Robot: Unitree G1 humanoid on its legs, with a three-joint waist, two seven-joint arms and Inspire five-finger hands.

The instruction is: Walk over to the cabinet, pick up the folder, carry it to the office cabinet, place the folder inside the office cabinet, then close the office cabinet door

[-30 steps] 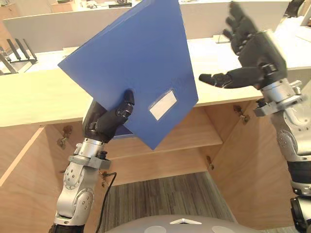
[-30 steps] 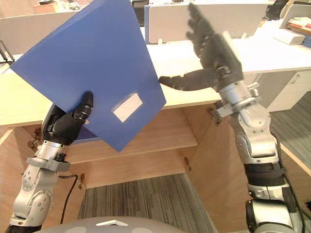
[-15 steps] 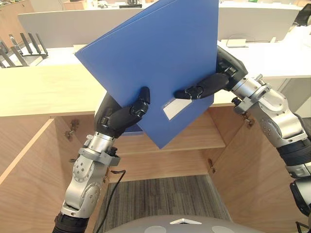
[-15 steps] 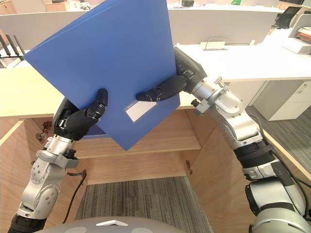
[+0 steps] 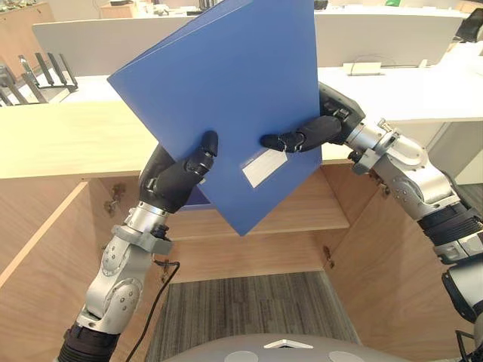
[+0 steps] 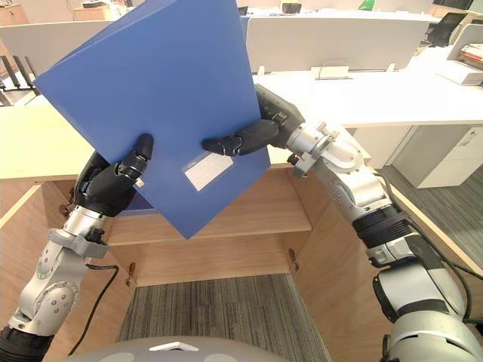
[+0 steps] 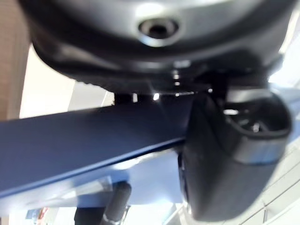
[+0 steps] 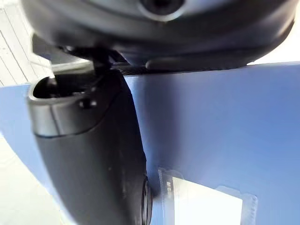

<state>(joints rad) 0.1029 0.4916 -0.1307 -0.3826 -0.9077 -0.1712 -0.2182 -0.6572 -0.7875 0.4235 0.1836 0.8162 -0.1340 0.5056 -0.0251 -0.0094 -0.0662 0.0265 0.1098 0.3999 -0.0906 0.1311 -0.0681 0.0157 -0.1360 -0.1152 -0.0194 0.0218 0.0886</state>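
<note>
A large blue folder [image 5: 226, 98] with a white label [image 5: 264, 167] is held up, tilted, in front of the open wooden cabinet [image 5: 272, 219]. My left hand [image 5: 177, 177] grips its lower left edge, thumb on the front face and fingers behind. My right hand [image 5: 317, 132] is closing on the folder's right edge, its thumb pressed on the front just above the label. In the right wrist view the thumb [image 8: 93, 159] lies flat against the blue cover [image 8: 225, 126]. The left wrist view has the folder's edge [image 7: 84, 136] pinched under the thumb [image 7: 225, 159].
The cabinet has a shelf [image 5: 302, 215] inside and its doors [image 5: 38, 264] swung open on both sides. A light wooden counter [image 5: 60, 139] runs across above it. White desks with partitions [image 5: 392, 45] stand behind. Striped carpet [image 5: 256, 309] lies below.
The right hand has come down to the folder, which the left hand has kept in about the same place. The right thumb has slid down close to the label. One second ago the right hand was open, away from the folder.
</note>
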